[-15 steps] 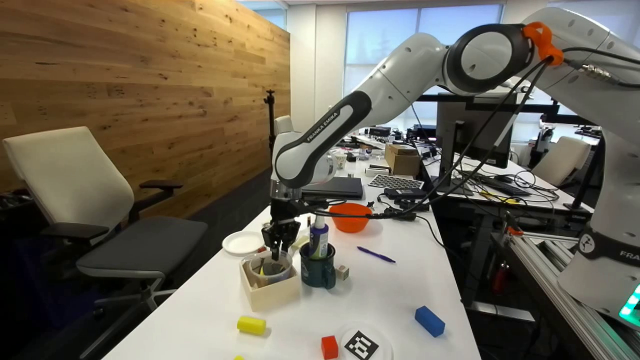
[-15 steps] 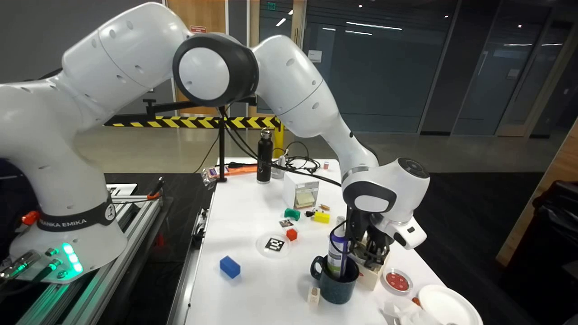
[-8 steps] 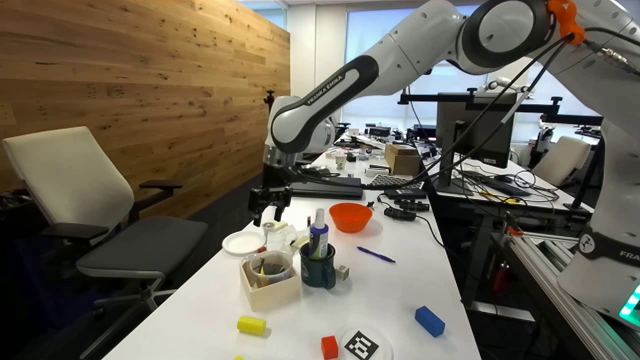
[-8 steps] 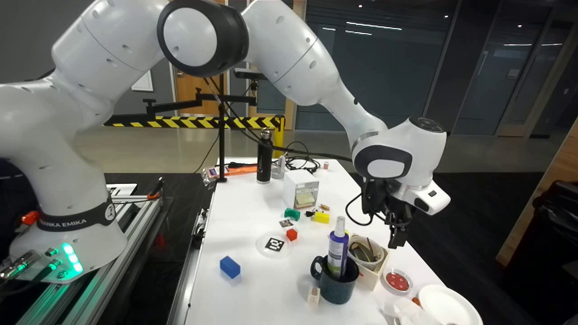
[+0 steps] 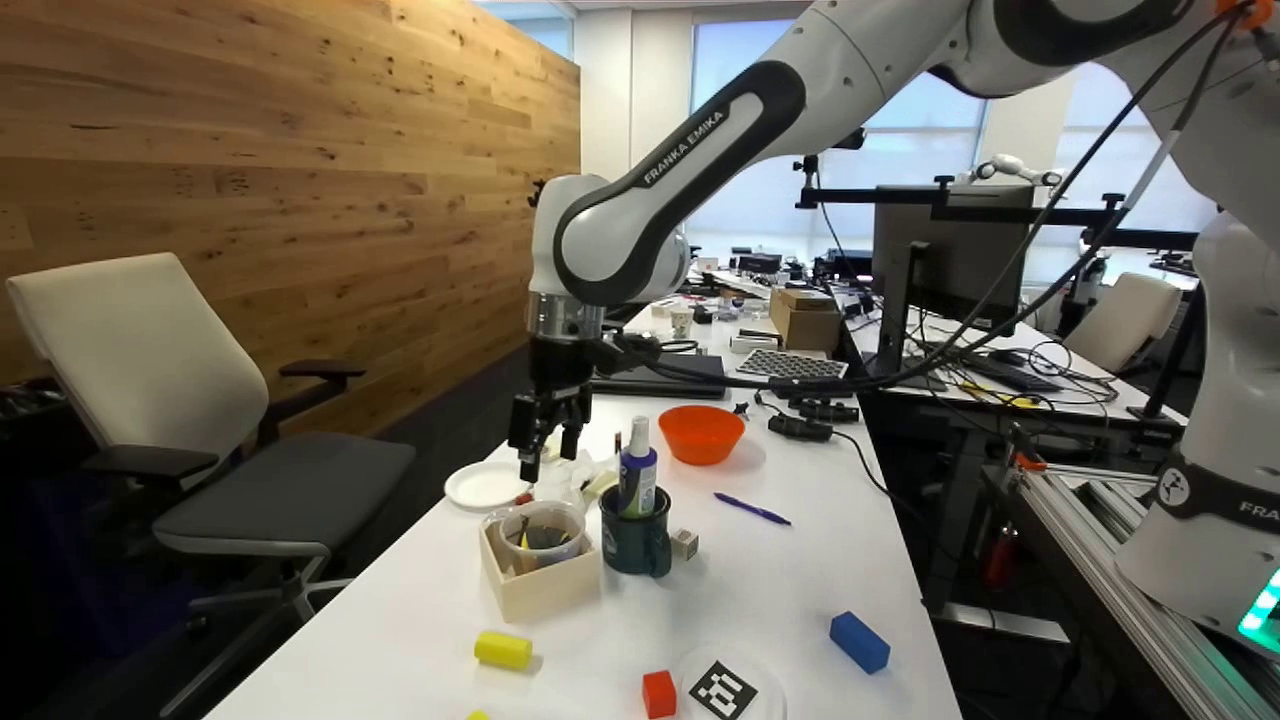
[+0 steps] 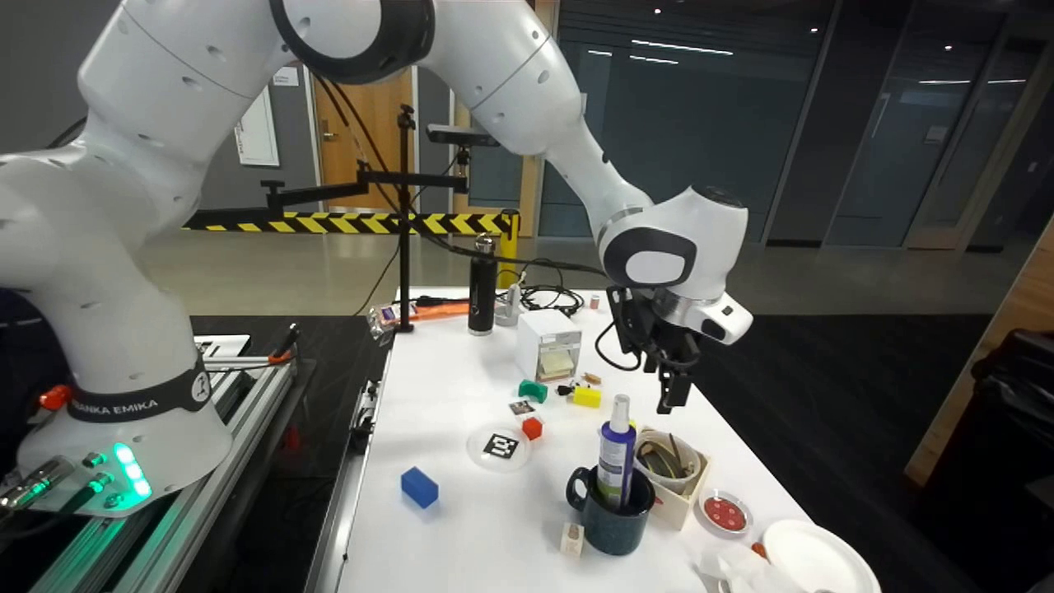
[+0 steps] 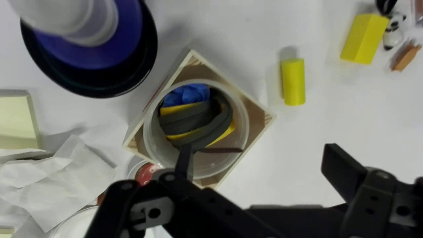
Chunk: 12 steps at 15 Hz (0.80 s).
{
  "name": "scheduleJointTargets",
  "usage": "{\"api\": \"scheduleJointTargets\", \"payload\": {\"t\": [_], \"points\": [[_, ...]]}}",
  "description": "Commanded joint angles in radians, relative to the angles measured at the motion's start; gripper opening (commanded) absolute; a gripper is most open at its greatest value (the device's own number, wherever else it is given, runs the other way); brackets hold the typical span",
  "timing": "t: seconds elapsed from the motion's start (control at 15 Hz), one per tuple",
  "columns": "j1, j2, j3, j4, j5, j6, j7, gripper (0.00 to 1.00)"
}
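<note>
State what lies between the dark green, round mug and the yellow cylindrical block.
In the wrist view, a square, pale wooden box lies there, holding a round, translucent plastic tub.

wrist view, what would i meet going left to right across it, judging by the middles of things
Pale yellow pad, dark mug, square wooden box, yellow cylinder, yellow block, small orange-brown figurine.

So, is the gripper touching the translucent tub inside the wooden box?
Apart: both exterior views show a plain gap between the gripper and the translucent tub below.
</note>
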Motion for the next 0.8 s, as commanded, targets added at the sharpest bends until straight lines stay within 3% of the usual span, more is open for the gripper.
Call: {"api": "scheduleJointTargets", "payload": {"t": [0.0, 0.73], "points": [[0.002, -0.156, 0.031, -0.231, -0.013, 0.038, -0.102, 1.0], [-0.001, -0.393, 0.116, -0.723, 0.071, 0.157, -0.248, 1.0]]}}
